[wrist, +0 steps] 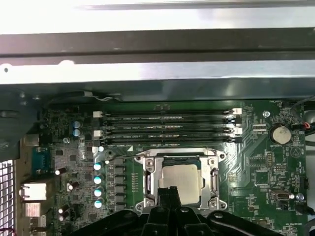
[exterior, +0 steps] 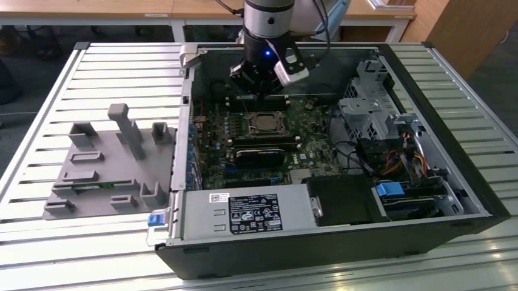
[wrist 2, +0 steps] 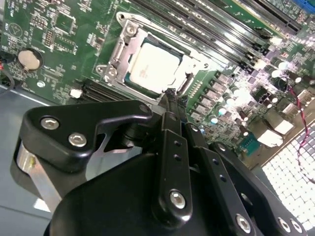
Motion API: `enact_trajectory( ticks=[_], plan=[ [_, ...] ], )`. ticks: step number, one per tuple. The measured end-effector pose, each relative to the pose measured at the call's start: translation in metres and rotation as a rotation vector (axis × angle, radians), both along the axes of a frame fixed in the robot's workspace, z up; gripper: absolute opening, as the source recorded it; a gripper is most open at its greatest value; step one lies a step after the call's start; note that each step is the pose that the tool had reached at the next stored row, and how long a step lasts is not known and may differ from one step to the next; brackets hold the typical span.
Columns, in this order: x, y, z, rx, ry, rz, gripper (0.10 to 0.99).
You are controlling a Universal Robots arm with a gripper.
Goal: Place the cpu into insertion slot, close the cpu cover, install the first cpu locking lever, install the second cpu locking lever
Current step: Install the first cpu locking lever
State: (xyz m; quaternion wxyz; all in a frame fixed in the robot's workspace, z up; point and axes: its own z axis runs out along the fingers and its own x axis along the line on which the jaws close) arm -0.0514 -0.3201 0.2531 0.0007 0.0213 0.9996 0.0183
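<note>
The cpu (wrist 2: 153, 67) lies flat in the insertion slot (wrist: 172, 161) on the green motherboard (wrist: 256, 167), with the cpu cover (wrist 2: 118, 51) lowered around it. The pincer (wrist 2: 170, 96) hangs at the socket's edge, fingers drawn together and gripping nothing visible. All this sits inside the open computer case (exterior: 324, 254) on the bench (exterior: 81, 242).

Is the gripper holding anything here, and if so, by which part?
Nothing visibly held. The gripper has its jaws together, tips at the edge of the cover beside the cpu; whether they pinch anything thin there cannot be told.
</note>
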Motion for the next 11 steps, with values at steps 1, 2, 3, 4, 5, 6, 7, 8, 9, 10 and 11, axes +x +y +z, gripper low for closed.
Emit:
enact_trajectory(
  ticks=[1, 2, 3, 4, 5, 6, 7, 8, 9, 10, 11],
  plan=[
    [-0.0027, 0.0, 0.0, 0.0, -0.0022, 0.0, 0.106],
    [-0.0055, 0.0, 0.0, 0.0, -0.0041, 0.0, 0.106],
    [-0.0078, 0.0, 0.0, 0.0, -0.0054, 0.0, 0.106],
    [-0.0092, 0.0001, -0.0001, 0.0, -0.0059, 0.0, 0.106],
    [-0.0101, 0.0004, 0.0, 0.0, -0.0059, 0.0, 0.106],
    [-0.011, 0.0008, 0.0, 0.0, -0.0058, 0.0, 0.106],
    [-0.0123, 0.0012, 0.0, 0.0, -0.0059, 0.0, 0.106],
    [-0.0139, 0.0015, 0.0, 0.0, -0.0059, 0.0, 0.106],
    [-0.0156, 0.0019, 0.0, 0.0, -0.006, 0.0, 0.106],
    [-0.0174, 0.0022, -0.0001, 0.0, -0.0061, 0.0, 0.106],
    [-0.019, 0.0025, -0.0001, 0.0, -0.0062, 0.0, 0.106]
  ],
)
